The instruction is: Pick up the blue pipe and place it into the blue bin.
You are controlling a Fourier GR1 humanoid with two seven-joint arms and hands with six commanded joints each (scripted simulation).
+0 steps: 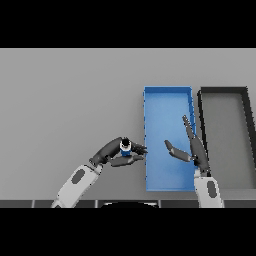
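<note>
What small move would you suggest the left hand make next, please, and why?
Probably carry it a little further right, over the blue bin, before letting go. The left hand has its fingers curled round the blue pipe, right beside the bin's left wall but not yet above its floor.

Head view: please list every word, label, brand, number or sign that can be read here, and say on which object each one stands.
There are none. No readable text shows on the blue bin, the dark bin, the blue pipe held in the left robot hand, the right robot hand or the grey table.
</note>
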